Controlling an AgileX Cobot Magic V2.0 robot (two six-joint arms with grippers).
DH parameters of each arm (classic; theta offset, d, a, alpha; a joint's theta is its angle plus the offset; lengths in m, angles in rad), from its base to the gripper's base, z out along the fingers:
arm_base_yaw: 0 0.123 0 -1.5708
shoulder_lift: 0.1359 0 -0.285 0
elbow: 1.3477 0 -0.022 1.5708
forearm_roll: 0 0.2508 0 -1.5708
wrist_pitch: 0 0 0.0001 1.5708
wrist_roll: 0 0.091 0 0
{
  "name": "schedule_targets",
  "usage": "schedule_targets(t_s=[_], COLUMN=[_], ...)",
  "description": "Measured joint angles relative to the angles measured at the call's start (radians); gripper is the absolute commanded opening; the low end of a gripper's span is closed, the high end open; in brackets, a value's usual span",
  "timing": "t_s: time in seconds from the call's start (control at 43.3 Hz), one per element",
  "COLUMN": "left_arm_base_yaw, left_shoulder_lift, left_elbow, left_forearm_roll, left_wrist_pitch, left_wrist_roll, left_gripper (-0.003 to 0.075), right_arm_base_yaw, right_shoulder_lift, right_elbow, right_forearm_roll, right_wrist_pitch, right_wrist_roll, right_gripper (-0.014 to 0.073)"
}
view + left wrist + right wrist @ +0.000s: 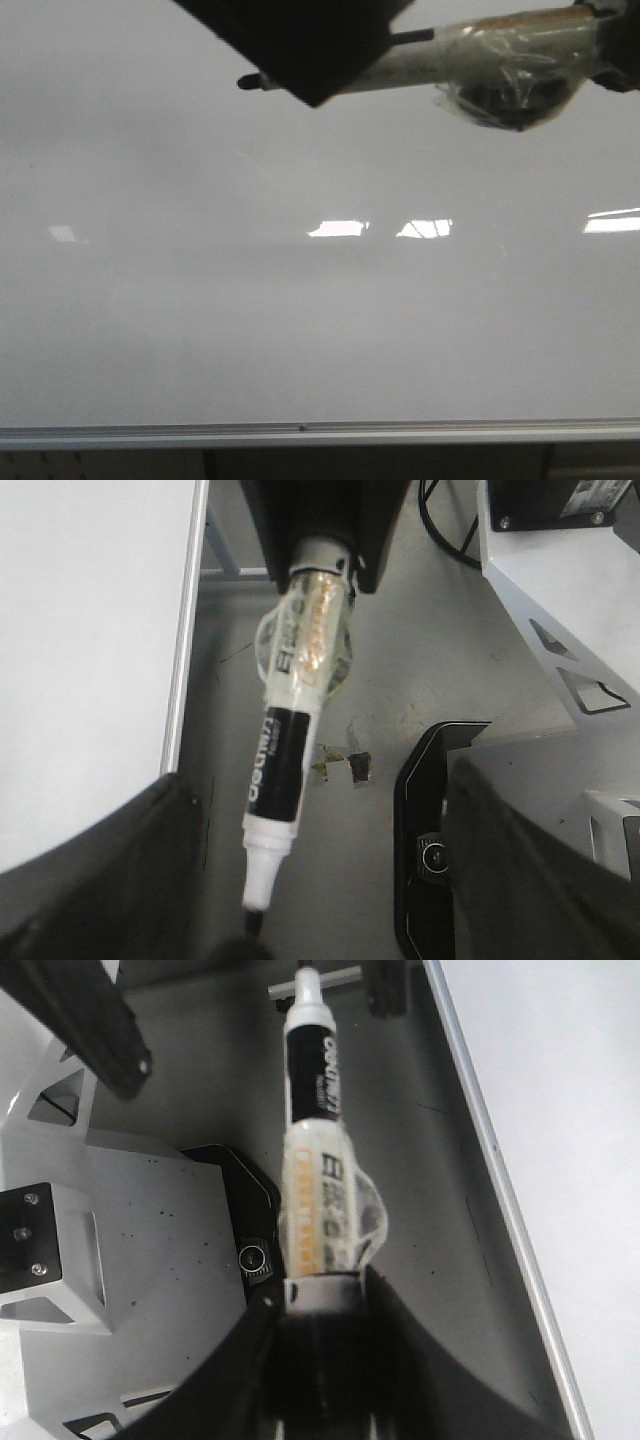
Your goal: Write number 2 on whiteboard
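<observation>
Your right gripper (320,1305) is clamping the taped marker (312,1130), tip jutting well beyond its jaws, pointing towards your left gripper. No digit is showing. Your left gripper's (320,900) jaws are gaping empty.

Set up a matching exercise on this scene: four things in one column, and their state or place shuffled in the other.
1. whiteboard
2. tray rail
3. marker
4. left end effector

A. taped, clamped in the right end effector
B. open
C. blank, nothing written
D. silver, along the board's lower edge

Pairs: 1-C, 2-D, 3-A, 4-B
</observation>
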Motion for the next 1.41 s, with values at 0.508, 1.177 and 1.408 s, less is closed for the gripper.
schedule_targets(t_s=[0.508, 1.177, 1.408], left_arm_base_yaw=[0.000, -0.005, -0.005], left_shoulder_lift=[0.083, 0.083, 0.054], left_elbow=[-0.013, -0.013, -0.014], left_forearm_roll=[0.000, 0.005, 0.209], left_wrist_pitch=[-0.040, -0.030, -0.007], left_wrist_roll=[0.000, 0.003, -0.167], left_gripper=[0.0253, 0.0084, 0.0084], right_arm_base_yaw=[0.000, -0.003, -0.107], right_shoulder_lift=[0.000, -0.016, -0.115], right_elbow=[0.000, 0.000, -0.002], right_forearm_roll=[0.004, -0.031, -0.237], right_wrist_pitch=[0.000, 0.002, 0.011], right_wrist_roll=[-0.002, 0.014, 0.235], right_gripper=[0.0035, 0.0580, 0.0580])
